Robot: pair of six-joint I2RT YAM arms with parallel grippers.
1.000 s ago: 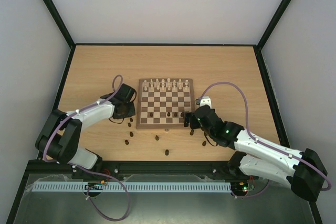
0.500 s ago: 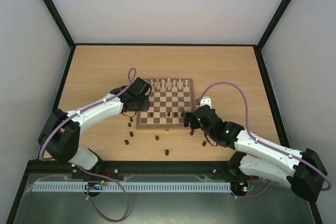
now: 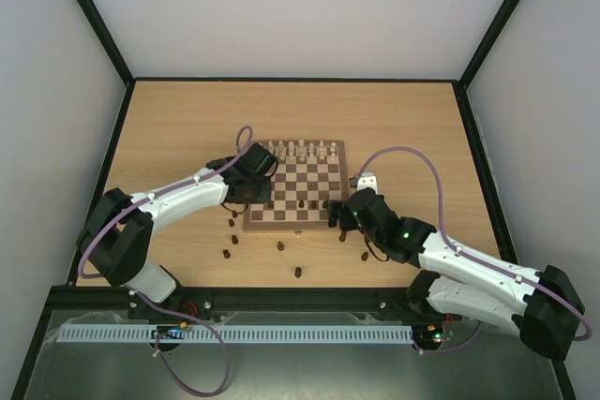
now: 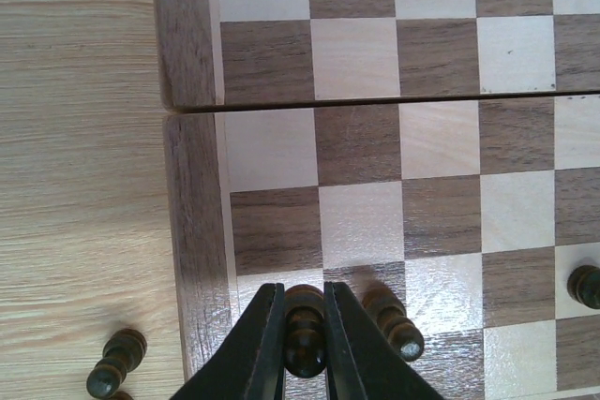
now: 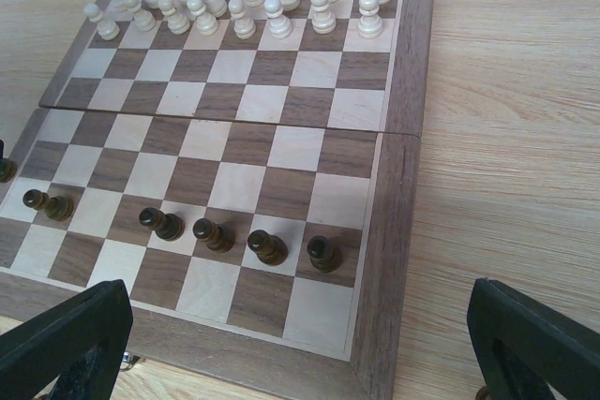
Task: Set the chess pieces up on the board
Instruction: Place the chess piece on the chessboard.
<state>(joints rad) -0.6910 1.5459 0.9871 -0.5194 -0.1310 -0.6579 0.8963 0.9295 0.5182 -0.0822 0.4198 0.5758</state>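
One upright dark pawn sat clamped in the left pincer over the board, just left of a placed pawn.

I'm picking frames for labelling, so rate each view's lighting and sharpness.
Top external: even, soft light, but the chess pieces are tiny. Left wrist: board grain crisp, left pincer a near-black silhouette on a dark piece. Right wrist: board sharp, short soft shadows, right pincer underexposed.
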